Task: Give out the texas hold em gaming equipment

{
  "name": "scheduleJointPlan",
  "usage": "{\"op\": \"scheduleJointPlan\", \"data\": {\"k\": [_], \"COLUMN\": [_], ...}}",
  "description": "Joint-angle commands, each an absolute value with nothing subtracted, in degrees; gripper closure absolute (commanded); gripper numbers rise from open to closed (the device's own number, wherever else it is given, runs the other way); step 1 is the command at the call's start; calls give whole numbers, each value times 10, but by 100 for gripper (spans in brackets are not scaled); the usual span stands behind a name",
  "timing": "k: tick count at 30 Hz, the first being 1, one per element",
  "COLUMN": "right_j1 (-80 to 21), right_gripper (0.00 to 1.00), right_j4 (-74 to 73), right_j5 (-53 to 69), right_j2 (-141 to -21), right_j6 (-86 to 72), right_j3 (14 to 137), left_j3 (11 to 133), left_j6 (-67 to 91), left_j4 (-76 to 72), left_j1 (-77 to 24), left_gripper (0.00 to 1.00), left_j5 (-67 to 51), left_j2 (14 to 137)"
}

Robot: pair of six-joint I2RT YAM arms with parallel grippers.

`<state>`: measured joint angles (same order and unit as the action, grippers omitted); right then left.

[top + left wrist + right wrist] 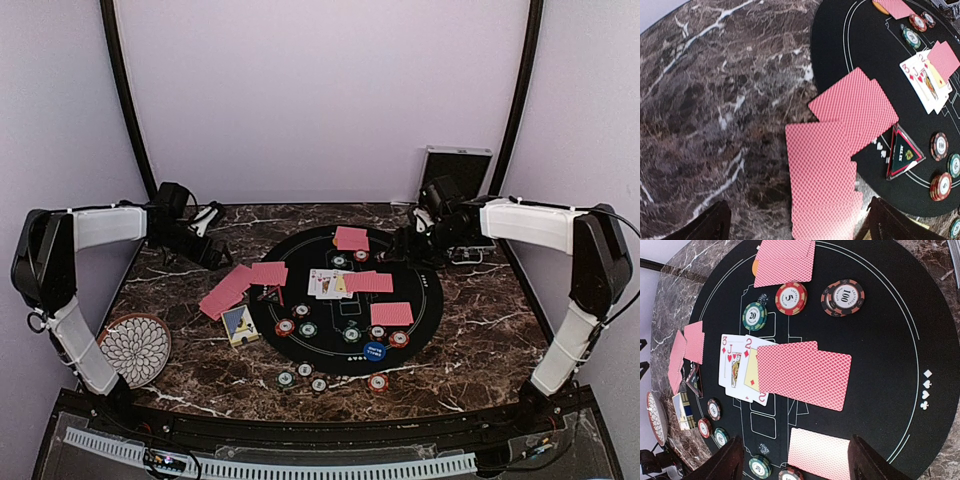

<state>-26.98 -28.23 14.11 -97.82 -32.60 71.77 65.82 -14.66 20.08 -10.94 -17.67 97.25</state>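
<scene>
Red-backed cards lie in spreads on and beside the round black mat: one spread on the marble at the left, one pile at the back, one card at the right. Face-up cards lie at the centre, partly under red-backed cards. Several chips sit on the mat, and a blue disc lies near its front edge. My left gripper is open and empty above the left spread. My right gripper is open and empty above the mat, over a card.
A flower-patterned plate sits at the front left. A card box lies at the mat's left edge, by a triangular marker. The silver-edged case stands at the back right. More chips lie on the marble in front of the mat.
</scene>
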Motion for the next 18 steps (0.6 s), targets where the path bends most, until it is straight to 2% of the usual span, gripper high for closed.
{"op": "scheduleJointPlan", "data": {"k": [1,14,18], "right_j1": [-267,-266,-266], "right_gripper": [27,24,24], "right_j4": [-272,-274,-275], "right_j5": [132,142,143], "right_j2": [-954,-954,-951], "right_j6": [-335,-335,-334], "right_j3": [710,722,718], "left_j3": [705,692,725], "left_j6": [-185,-359,-384], "left_j4": [200,180,197], "left_j1": [-124,-181,-182], "left_gripper": [1,1,1], "left_j5": [-198,-150,-147], "left_j2": [1016,1076,1105]}}
